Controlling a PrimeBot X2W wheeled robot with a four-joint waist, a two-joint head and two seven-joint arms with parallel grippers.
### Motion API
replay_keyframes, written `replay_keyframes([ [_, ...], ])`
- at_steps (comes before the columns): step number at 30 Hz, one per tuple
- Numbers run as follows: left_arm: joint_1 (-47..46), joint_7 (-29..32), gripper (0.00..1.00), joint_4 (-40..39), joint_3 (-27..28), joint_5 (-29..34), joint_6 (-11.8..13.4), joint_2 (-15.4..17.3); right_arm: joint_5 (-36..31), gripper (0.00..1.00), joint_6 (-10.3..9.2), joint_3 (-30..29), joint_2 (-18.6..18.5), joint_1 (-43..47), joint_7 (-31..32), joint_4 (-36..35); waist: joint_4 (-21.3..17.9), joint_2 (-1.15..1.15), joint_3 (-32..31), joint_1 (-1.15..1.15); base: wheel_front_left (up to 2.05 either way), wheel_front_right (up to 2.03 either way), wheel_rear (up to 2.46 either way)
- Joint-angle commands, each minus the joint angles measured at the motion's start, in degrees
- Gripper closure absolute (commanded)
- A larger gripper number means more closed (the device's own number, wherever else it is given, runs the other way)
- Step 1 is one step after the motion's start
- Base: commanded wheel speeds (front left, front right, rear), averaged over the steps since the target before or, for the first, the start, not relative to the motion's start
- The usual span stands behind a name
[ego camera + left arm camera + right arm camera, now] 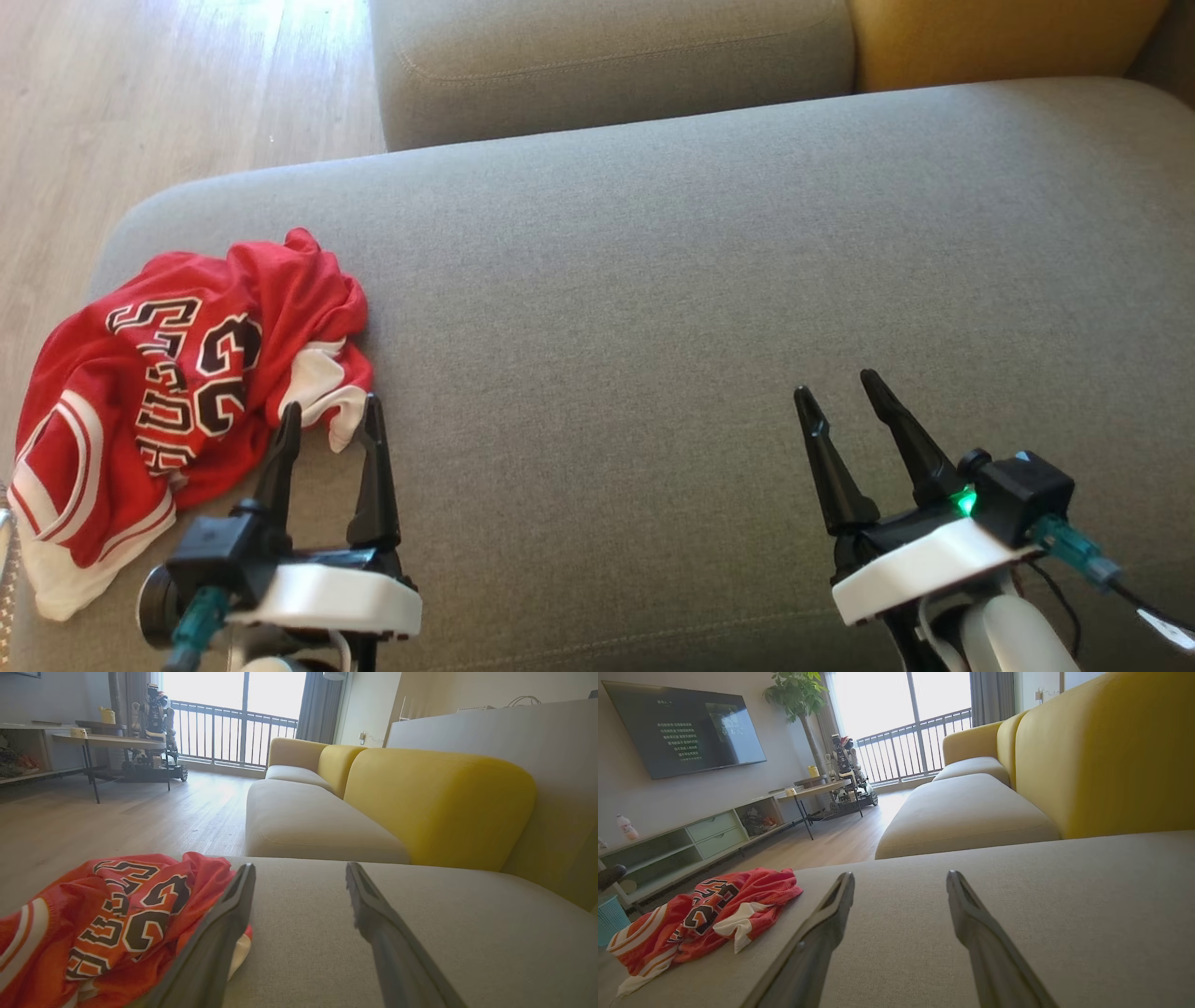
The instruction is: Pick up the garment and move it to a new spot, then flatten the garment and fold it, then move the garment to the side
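The garment (177,383) is a red jersey with white trim and black lettering, crumpled at the left end of the grey sofa seat (653,308). My left gripper (331,411) stands open just right of the jersey's near edge, nothing between its fingers. In the left wrist view the jersey (117,914) lies left of the left finger (219,933). My right gripper (840,387) stands open over bare cushion at the lower right, far from the jersey. The right wrist view shows the jersey (700,914) off to the left.
Wooden floor (140,103) lies beyond the seat's left edge. A second grey cushion (607,65) and a yellow backrest (999,37) sit at the far side. Across the room stand a table (812,793), a TV unit (691,840) and another robot (154,728).
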Motion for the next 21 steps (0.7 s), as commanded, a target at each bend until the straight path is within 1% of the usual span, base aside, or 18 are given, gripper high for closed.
replay_keyframes([
  [1, -0.7, -0.94, 0.0, -2.51, 0.98, 2.0, 0.4, 0.42, -1.92, 0.0, -0.01, 1.41, -0.58, -2.92, -0.9, -2.53, -0.02, 0.0, 0.01, 0.0, 0.0, 0.0, 0.0],
  [9, 0.08, -2.28, 0.0, -3.16, 0.76, 7.82, 1.08, 0.21, -8.3, 0.0, -0.01, 2.28, -0.61, -2.77, -2.25, -3.11, -0.01, 0.0, -0.17, 0.0, 0.0, 0.0, 0.0],
  [10, 0.08, -2.28, 0.0, -3.16, 0.76, 7.82, 1.08, 0.21, -8.3, 0.0, -0.01, 2.28, -0.61, -2.77, -2.25, -3.11, -0.01, 0.0, -0.17, 0.0, 0.0, 0.0, 0.0],
  [13, 0.41, -2.95, 0.0, -3.34, 0.62, 10.68, 1.43, 0.11, -11.03, 0.0, -0.01, 2.76, -0.62, -2.76, -2.92, -3.39, -0.09, 0.0, -0.3, 0.0, 0.0, 0.0, 0.0],
  [19, 0.72, -2.95, 0.0, -2.77, 1.29, 9.19, 0.66, -0.13, -11.03, 0.0, -0.01, 2.65, -0.62, -2.76, -2.93, -3.2, -0.15, 0.0, -0.49, 0.0, 0.0, 0.0, 0.0],
  [21, 0.93, -2.95, 0.0, -2.02, 1.85, 7.74, 0.01, -0.27, -11.02, 0.0, -0.01, 2.61, -0.62, -2.75, -2.93, -3.14, -0.16, 0.0, -0.51, 0.0, 0.0, 0.0, 0.0],
])
